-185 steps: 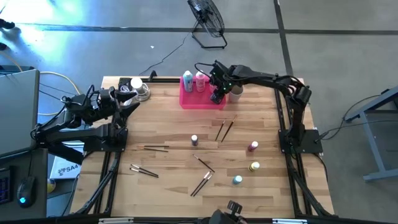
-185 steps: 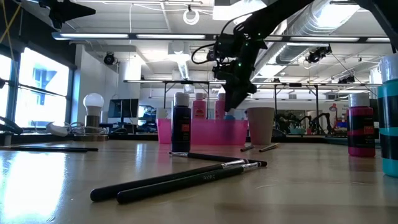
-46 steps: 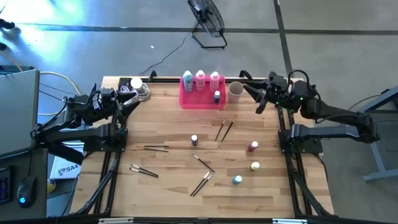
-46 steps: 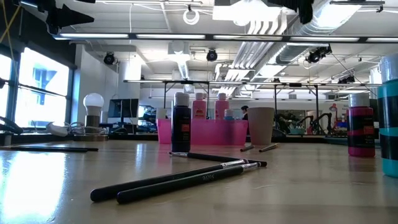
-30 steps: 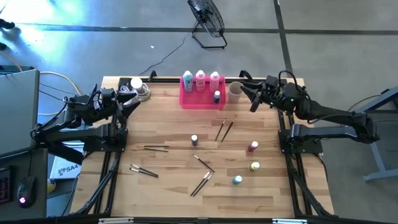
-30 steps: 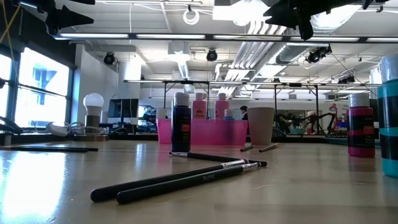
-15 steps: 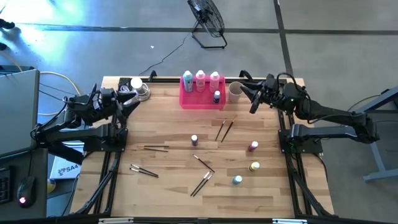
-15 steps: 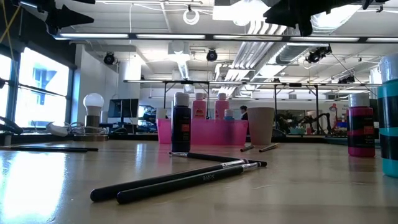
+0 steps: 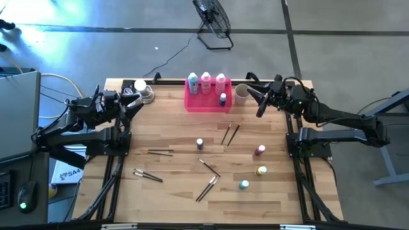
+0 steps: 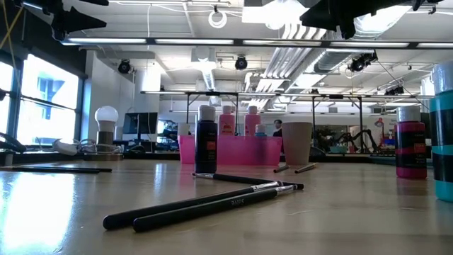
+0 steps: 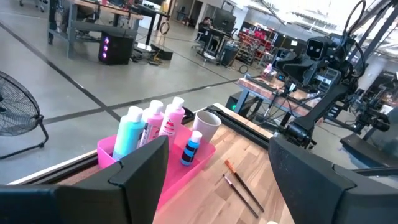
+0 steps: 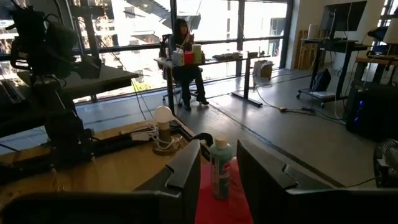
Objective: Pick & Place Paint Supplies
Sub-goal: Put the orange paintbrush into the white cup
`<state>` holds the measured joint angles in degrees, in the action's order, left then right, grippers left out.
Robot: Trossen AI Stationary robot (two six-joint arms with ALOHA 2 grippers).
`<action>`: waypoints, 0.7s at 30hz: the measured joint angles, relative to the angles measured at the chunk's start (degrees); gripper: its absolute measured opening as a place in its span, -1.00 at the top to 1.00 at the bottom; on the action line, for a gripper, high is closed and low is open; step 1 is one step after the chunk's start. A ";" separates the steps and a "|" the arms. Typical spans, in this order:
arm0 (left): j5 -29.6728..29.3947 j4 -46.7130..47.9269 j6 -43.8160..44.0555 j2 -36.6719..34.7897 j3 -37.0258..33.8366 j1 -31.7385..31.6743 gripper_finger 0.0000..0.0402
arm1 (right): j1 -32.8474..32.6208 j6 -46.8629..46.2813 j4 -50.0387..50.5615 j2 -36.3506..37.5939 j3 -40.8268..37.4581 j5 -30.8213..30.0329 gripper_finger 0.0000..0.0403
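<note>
Right end effector (image 9: 258,104) beside cup (image 9: 241,94) (empty)

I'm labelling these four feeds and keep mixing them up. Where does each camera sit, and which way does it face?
High view: above the table, looking straight down; both arms show, left gripper, right gripper.
Low view: at tabletop height, looking level across brushes into the room; only arm parts at the top.
Left wrist view: on the left arm, facing the pink tray; own open fingers below.
Right wrist view: on the right arm, facing a teal bottle; own fingers below.
All four share the pink tray.
</note>
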<state>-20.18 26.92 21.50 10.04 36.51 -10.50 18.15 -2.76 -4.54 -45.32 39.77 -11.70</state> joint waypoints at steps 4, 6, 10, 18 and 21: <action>0.00 -0.42 0.02 -0.01 0.00 0.02 -0.35 | -0.02 -2.28 -0.59 0.00 -0.07 0.10 0.51; -0.03 -1.04 0.14 -0.01 0.00 0.01 -0.35 | -0.02 -7.61 -2.08 -0.02 -0.09 0.46 0.51; -0.12 -2.61 1.48 -0.02 0.00 0.00 -0.35 | -0.02 -17.49 -4.40 0.00 -0.09 5.98 0.51; -0.12 -3.19 0.87 -0.02 0.00 0.01 -0.35 | -0.04 -31.67 -8.82 -1.08 -0.09 11.16 0.51; -1.82 -3.24 -0.77 -0.02 0.00 0.00 -0.35 | -0.16 -37.15 -13.50 -2.08 -0.07 8.83 0.51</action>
<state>-22.01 23.67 20.73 10.02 36.51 -10.50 17.99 -39.92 -18.04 -47.40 39.70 -2.87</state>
